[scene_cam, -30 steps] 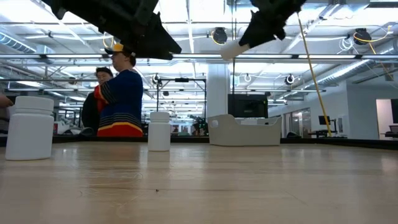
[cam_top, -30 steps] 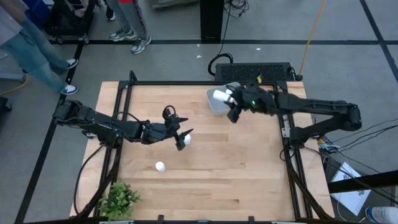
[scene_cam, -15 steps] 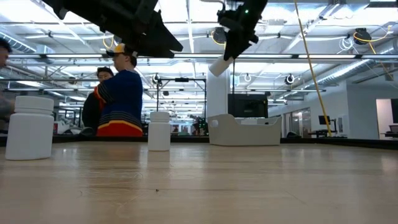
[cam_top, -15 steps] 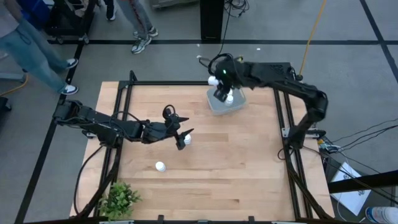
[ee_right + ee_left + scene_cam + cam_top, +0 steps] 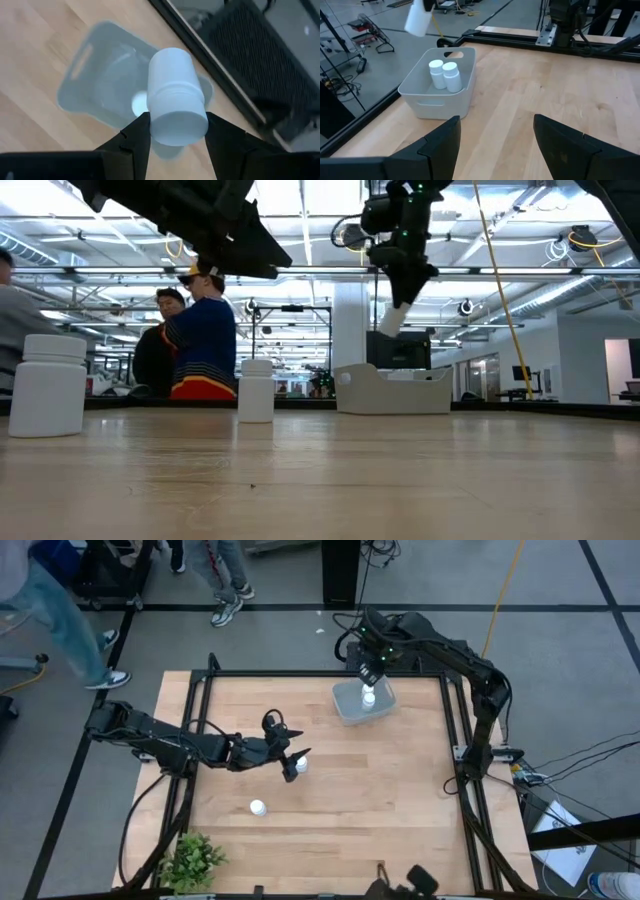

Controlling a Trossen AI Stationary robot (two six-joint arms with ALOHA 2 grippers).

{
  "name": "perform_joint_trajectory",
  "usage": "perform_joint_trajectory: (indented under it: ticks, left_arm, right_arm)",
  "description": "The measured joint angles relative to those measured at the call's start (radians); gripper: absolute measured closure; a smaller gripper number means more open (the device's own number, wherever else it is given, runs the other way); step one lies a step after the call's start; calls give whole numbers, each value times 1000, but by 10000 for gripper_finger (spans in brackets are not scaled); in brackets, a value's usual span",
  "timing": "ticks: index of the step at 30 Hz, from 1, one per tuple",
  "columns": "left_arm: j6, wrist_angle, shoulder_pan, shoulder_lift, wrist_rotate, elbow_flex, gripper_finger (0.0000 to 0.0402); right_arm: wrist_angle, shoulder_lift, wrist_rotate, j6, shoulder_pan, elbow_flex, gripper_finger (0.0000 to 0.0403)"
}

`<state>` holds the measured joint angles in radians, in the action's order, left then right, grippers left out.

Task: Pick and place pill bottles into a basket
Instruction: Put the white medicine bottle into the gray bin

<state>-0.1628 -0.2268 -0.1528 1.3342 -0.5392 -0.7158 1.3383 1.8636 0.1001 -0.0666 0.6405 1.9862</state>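
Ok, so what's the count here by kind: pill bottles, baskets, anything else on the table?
Pill bottles: 5 (2 in the basket, 1 held above it by the right gripper, 2 standing on the table)
Basket: 1
Green plant: 1
Total: 7

Right arm swings its bottle over the basket

The right gripper [image 5: 370,673], closed on a pill bottle [image 5: 175,97], has swung from the basket's right side round its far side to hang above the basket [image 5: 350,712] (bottle now pointing down into it); people beyond the table have shifted too.
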Motion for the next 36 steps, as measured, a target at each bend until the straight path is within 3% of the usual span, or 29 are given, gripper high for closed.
perform_joint_trajectory:
  ticks: [4, 10, 14, 22, 36]
  left_arm:
    - [0, 0, 0, 0, 7, 0, 144]
    - [0, -9, 0, 0, 7, 0, 144]
    - [0, -9, 0, 0, 7, 0, 144]
    - [0, -8, 0, 0, 24, 0, 144]
    - [-5, -6, 0, 0, 41, 0, 144]
  right_arm:
    - [87, 0, -14, -26, 30, 0, 254]
    - [152, 11, -152, -56, 49, 0, 254]
    - [235, 50, -118, -78, 36, -1, 254]
    - [230, 122, -102, -76, 24, -5, 254]
    - [232, 120, -65, -48, 26, -155, 254]
